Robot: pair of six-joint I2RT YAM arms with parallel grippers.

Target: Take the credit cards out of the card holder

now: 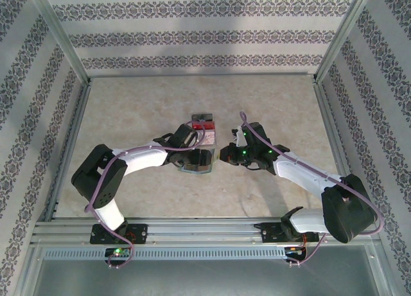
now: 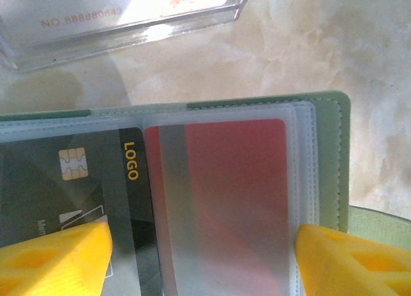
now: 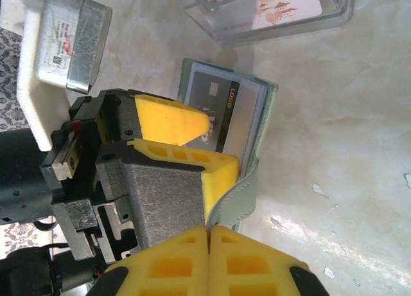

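Overall, one marble-patterned table (image 1: 160,103) carries everything, and two arms reach to its middle: the left arm (image 1: 138,158) and the right arm (image 1: 302,171).

One clear box (image 1: 204,119) stands just beyond their tips. It holds a pale card (image 3: 282,7) printed with pinkish flowers. The top view shows red in the box as well, but how many cards lie inside cannot be counted.

One card holder (image 2: 334,155) lies open on the table, near the box but apart from it. Its grey-green cover is spread under a stack of clear sleeves.

The left gripper (image 2: 202,251) hovers over the sleeves with its yellow fingers spread wide, one over each side. It has nothing clamped; whether the tips touch the plastic cannot be told.

The right gripper (image 3: 209,251) has its two fingers pressed together on the holder's grey-green flap, which curls up into the seam between them.

Two cards show inside the sleeves: one dark grey card (image 2: 70,180) with a chip and the word LOGO, and one red card (image 2: 225,193) beside it.
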